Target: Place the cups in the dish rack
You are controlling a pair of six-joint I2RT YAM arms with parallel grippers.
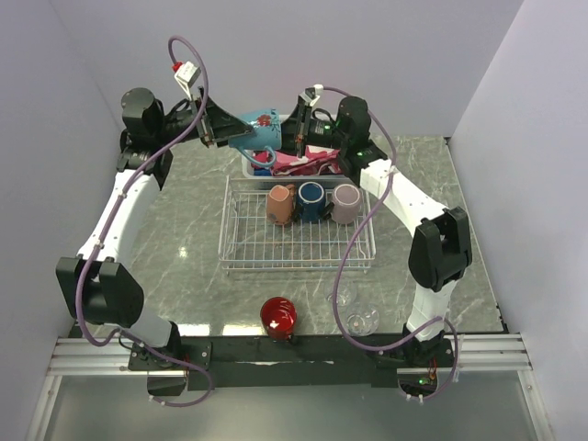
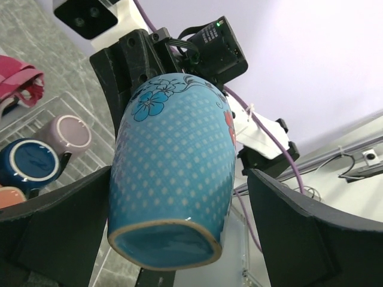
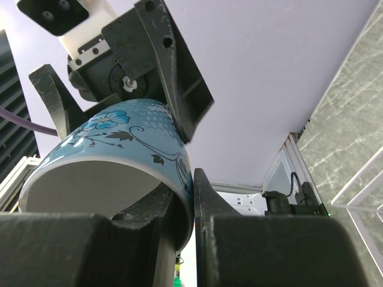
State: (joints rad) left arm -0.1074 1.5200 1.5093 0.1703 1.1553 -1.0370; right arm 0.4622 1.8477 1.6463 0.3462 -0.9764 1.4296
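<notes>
A teal flowered mug [image 1: 260,129] hangs in the air over the back of the table, between both grippers. My right gripper [image 1: 299,144] is shut on its rim [image 3: 185,173], one finger inside and one outside. My left gripper [image 2: 179,179] stands open around the mug's base [image 2: 164,242], with a gap to its right finger [image 2: 287,221]. In the white wire dish rack [image 1: 296,246], terracotta [image 1: 280,204], navy [image 1: 311,202] and mauve [image 1: 345,203] mugs lie in a row. A glossy red mug [image 1: 277,316] and two clear glasses [image 1: 343,296] [image 1: 364,319] sit by the near edge.
A white slotted basket [image 1: 250,168] with pink cloth [image 1: 299,163] stands behind the rack, under the held mug. Purple cables loop off both arms. Walls close in the table on the left, back and right.
</notes>
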